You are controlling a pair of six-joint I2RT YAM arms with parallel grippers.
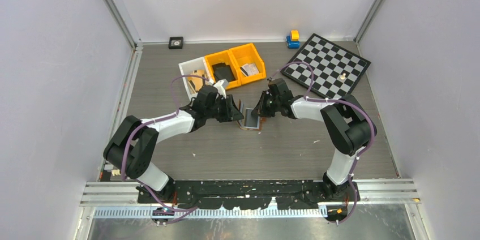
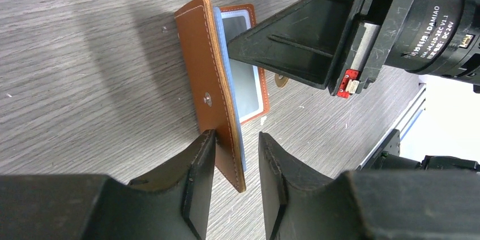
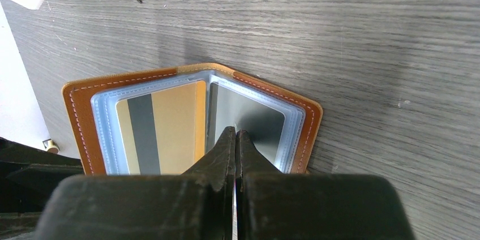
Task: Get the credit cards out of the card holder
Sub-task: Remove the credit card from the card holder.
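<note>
The card holder (image 2: 198,53) lies half open at mid-worktop (image 1: 226,155), between two tools. The left tool (image 2: 236,138) stands partly open astride the near end of the raised brown flap. One finger (image 2: 198,172) lies against the leather outside and the other stands just clear of the pale blue lining, so nothing is clamped. The right tool (image 3: 235,132) is closed, its tips pressed on the clear sleeve over the grey card (image 3: 257,118), just beside the fold; whether they pinch anything cannot be told. A beige card (image 3: 170,121) with a dark stripe sits in the sleeve of the other half.

The left arm (image 1: 164,124) and right arm (image 1: 317,107), each bent at the elbow, reach inward and meet over the card holder. From above, the tools cover only parts of it. In the right wrist view the right tool's fingers hide the lower ends of both cards, and any print is too small to read.
</note>
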